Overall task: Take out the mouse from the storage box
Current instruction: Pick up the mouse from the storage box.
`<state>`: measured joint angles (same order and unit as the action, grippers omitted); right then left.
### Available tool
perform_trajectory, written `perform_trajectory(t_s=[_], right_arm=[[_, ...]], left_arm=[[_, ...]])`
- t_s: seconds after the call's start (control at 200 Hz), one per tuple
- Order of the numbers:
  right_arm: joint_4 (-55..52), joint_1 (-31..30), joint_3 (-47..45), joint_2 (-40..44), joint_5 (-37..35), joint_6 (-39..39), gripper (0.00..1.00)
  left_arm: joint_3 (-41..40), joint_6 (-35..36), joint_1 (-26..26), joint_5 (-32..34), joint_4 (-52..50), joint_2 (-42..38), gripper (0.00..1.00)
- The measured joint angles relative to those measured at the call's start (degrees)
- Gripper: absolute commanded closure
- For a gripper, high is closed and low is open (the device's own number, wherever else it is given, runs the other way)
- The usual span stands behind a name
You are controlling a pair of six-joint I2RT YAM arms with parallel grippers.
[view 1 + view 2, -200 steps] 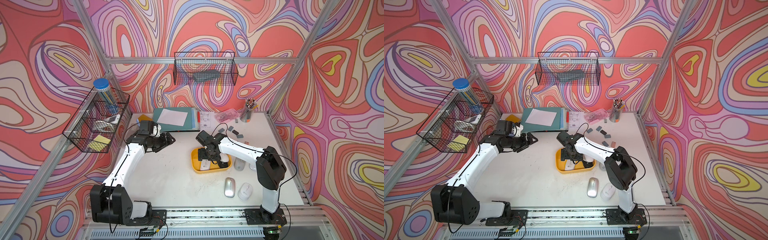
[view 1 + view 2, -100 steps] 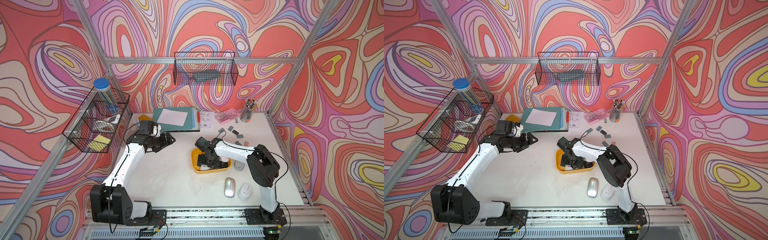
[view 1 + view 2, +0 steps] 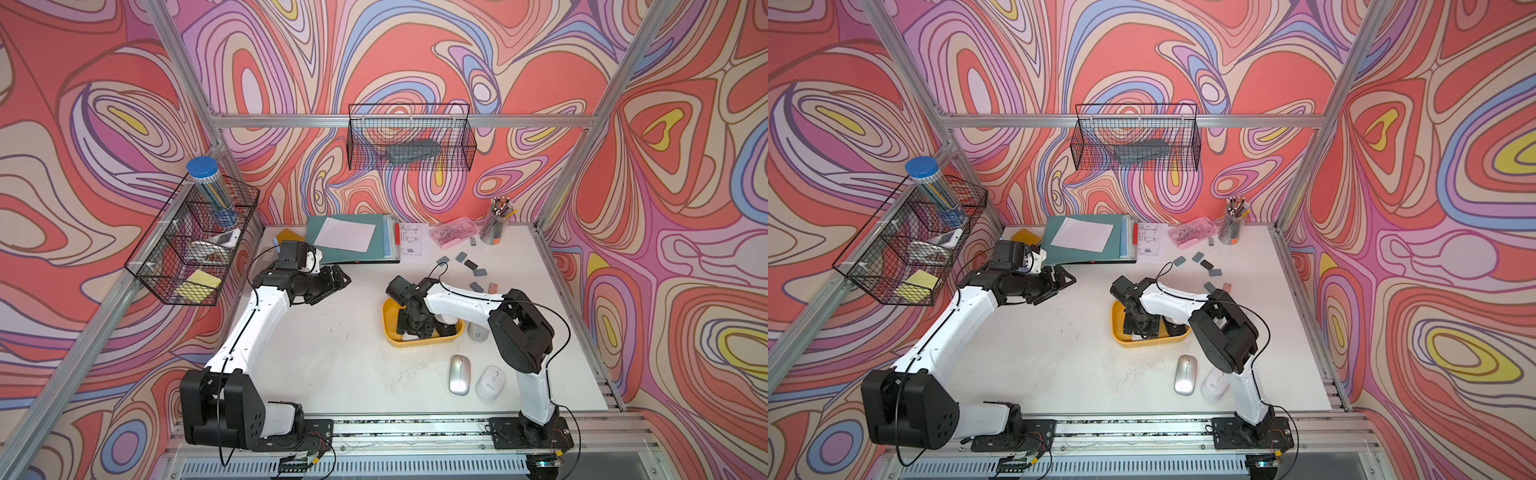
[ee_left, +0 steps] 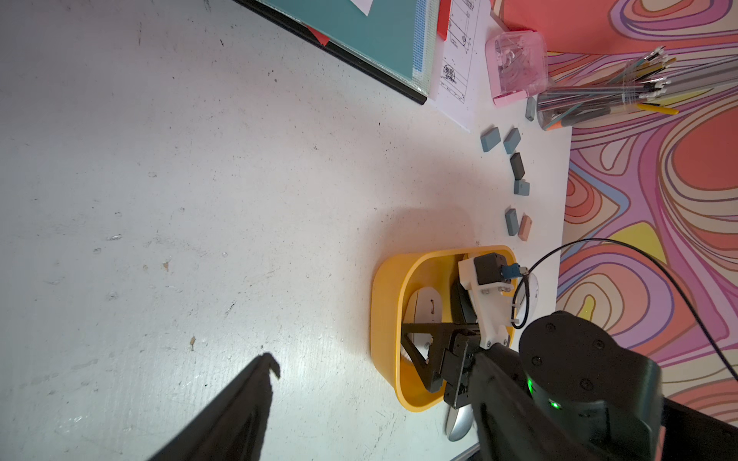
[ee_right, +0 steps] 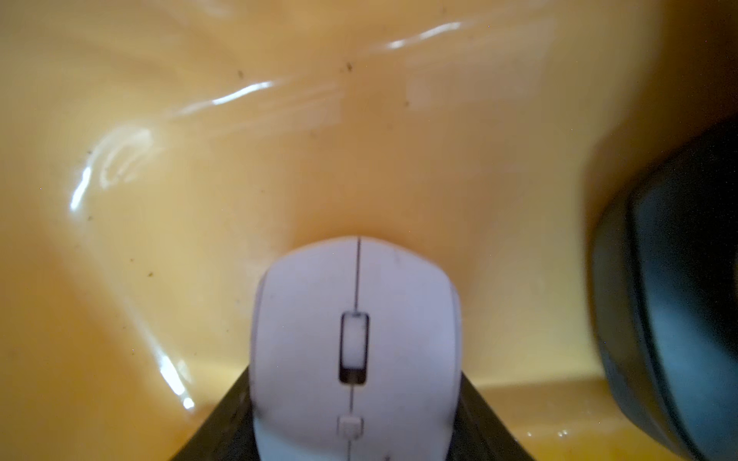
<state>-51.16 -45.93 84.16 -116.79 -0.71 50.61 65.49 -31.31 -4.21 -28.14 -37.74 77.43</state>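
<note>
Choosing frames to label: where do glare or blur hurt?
Right wrist view: streaky glare on the storage box wall, white mouse fairly sharp, black mouse blurred at the edge. Left wrist view: crisp. Both top views: evenly lit, sharp.

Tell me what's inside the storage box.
A white mouse, clamped by the right gripper, and a black mouse beside it. Its arm hides the rest of the storage box.

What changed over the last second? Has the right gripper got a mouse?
The right gripper dropped into the storage box and closed on the white mouse. The left gripper, the black mouse in the box and the silver mouse on the table stayed put.
</note>
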Motion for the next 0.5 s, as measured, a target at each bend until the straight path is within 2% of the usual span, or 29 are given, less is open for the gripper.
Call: perform_trajectory(t_s=[0.275, 0.501], right_arm=[[-0.6, -0.5, 5.4, 0.7, -7.1, -4.5, 0.48], [-2.7, -0.5, 7.7, 5.2, -11.6, -6.6, 0.48]], left_arm=[[0.0, 0.0, 0.0, 0.0, 0.0, -0.1, 0.19], [0.0, 0.0, 0.0, 0.0, 0.0, -0.2, 0.19]])
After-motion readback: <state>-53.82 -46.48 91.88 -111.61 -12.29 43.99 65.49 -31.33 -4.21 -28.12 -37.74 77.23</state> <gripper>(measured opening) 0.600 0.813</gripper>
